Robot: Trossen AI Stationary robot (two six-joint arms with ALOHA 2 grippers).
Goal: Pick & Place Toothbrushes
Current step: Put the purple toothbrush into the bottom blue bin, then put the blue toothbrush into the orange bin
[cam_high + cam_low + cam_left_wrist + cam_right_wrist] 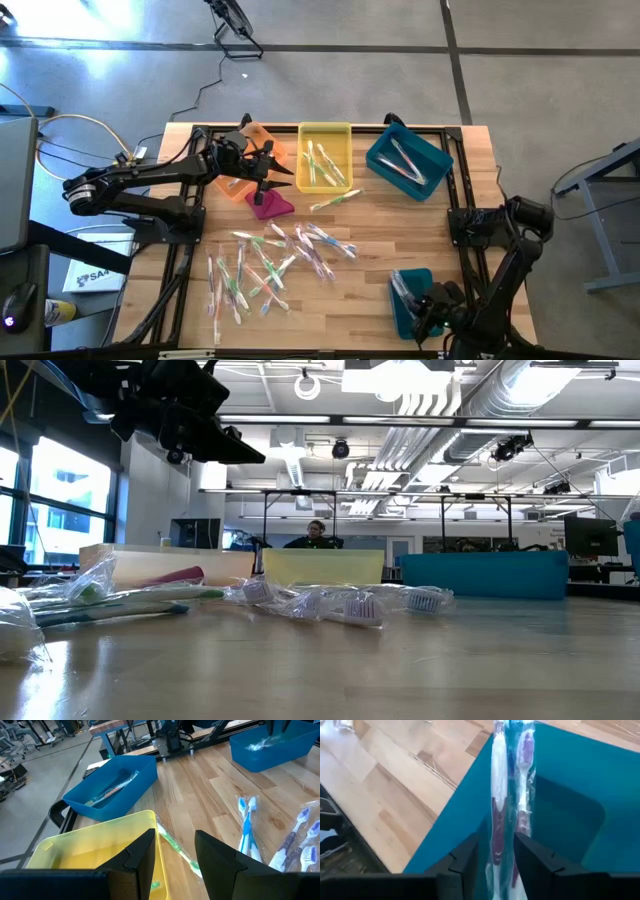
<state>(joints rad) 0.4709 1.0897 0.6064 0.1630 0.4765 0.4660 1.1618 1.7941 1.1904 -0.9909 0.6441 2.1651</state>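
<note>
We count four plastic bins on the pale wooden plank table (470,190). From left to right along the far side stand one orange plastic bin (252,150), one translucent yellow rectangular bin (325,157) and one blue rectangular bin (408,160); a fourth, teal bin (408,300) sits at the near right. One crumpled magenta cloth lump (270,205) lies just in front of the orange bin.

The left gripper (268,170) hovers between the orange and yellow bins, above the cloth. Its two dark angular fingers (141,854) stand parted with bare wood visible between them, and they hold nothing.

The loose toothbrushes (270,262), thin plastic sticks in clear crinkled wrappers, lie scattered across the middle of the table, well over a dozen; we cannot give an exact count. They lie nearer the table's front edge than the left gripper and apart from it. One green-and-white wrapped toothbrush (335,200) lies alone just in front of the yellow bin. Several more rest inside the yellow bin, and a few inside the blue bin.

The right gripper (428,305) sits over the teal bin. Its fingers are opening around a wrapped pair of purple-and-white toothbrushes (507,785), which stands upright between them against the bin's smooth wall.
</note>
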